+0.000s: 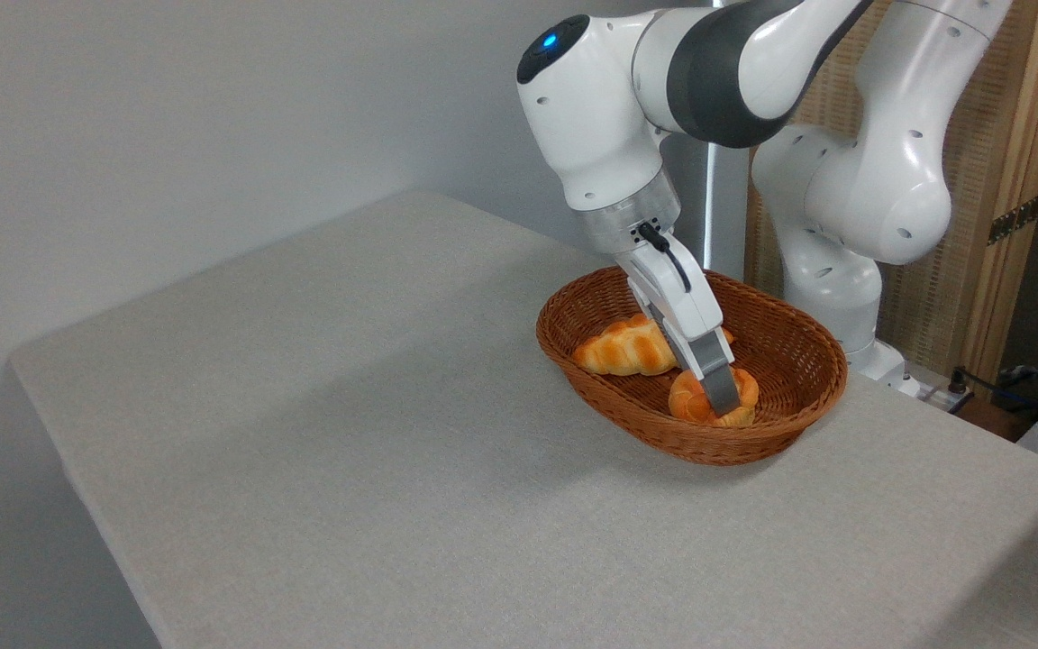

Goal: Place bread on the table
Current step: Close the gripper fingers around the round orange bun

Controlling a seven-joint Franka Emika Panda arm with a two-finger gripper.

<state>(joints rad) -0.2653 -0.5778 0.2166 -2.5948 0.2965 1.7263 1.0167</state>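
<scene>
One white two-finger gripper (pixel 724 407) reaches down into the brown oval wicker basket (pixel 798 397), its grey fingers closing on the small round orange-golden knotted bun (pixel 687 398) lying beside a paler braided loaf (pixel 620 350), on the light grey-beige bench (pixel 348 433).

Open table to the left of and in front of the basket, crowded room inside it

The table (pixel 321 433) lies bare to the left of and in front of the basket (pixel 758 442), with free passage above it. Inside the basket, the raised wicker rim walls in the bun (pixel 683 398) and the longer loaf (pixel 620 351) just beside it, so the way in is from above, where the gripper (pixel 723 397) reaches down at the bun. The robot's white base (pixel 843 270) blocks the side behind the basket.
</scene>
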